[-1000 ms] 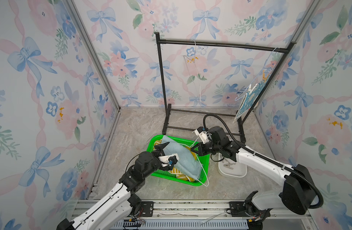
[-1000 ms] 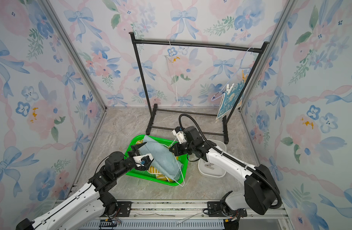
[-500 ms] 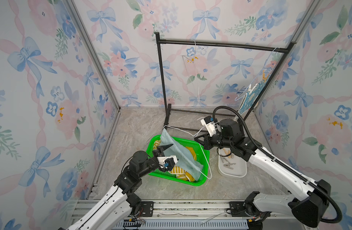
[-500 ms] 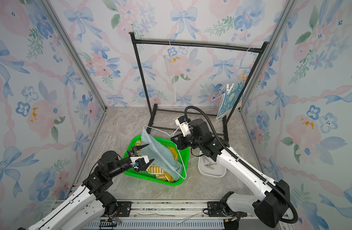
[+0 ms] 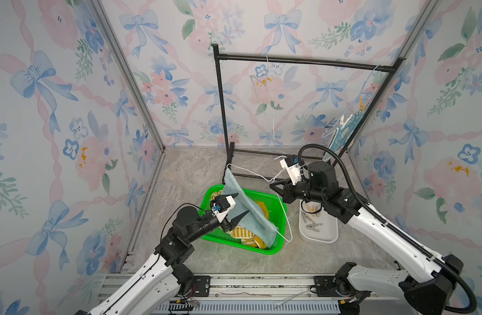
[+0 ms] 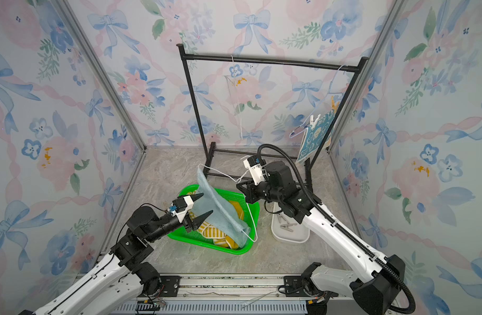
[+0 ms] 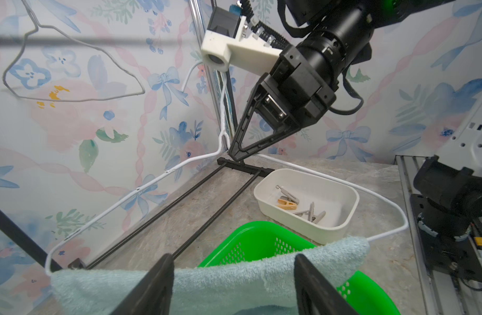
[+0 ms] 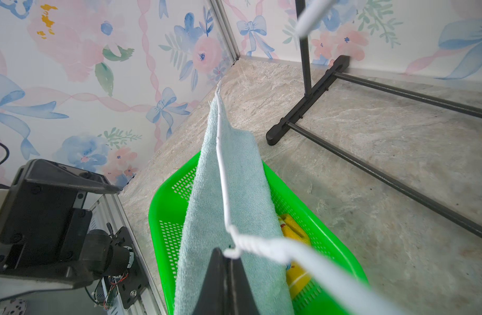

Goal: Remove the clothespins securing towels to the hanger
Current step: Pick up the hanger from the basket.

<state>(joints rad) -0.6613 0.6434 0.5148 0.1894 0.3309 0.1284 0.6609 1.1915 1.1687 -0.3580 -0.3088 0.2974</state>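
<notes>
ROBOT ARMS AT THE LAUNDRY RACK: The right gripper [image 5: 272, 186] is pressed together on the twisted neck of a white hanger [image 5: 250, 173], holding it tilted above a green basket [image 5: 272, 249] on the marbled floor [image 5: 196, 174], as both top views show. A teal towel [image 5: 255, 218] hangs folded over the hanger's long bar, its lower end dipping into the basket, where a yellow striped towel [image 5: 241, 234] lies crumpled.

The left gripper [image 5: 241, 204] stands spread at the teal towel's side, over the basket. In the left wrist view its two dark fingers [image 7: 155, 286] sit well apart in front of the towel's upper edge; whether either touches the cloth cannot be told.

Just beside the basket, on the right arm's side, a white tray [image 5: 319, 240] holds loose clothespins [image 7: 310, 214], several grey and one tan.

Behind, a black rack [image 5: 302, 61] carries a bare wire hanger [image 7: 76, 100] near its middle. At the rack's far right end hangs a blue patterned towel [image 5: 343, 133], with a tan clothespin [image 5: 362, 105] and a white clothespin [image 5: 342, 122] clipped along its top.

The right wrist view shows the white wire running along the teal towel's fold, away from the closed fingertips [image 8: 215, 286].
</notes>
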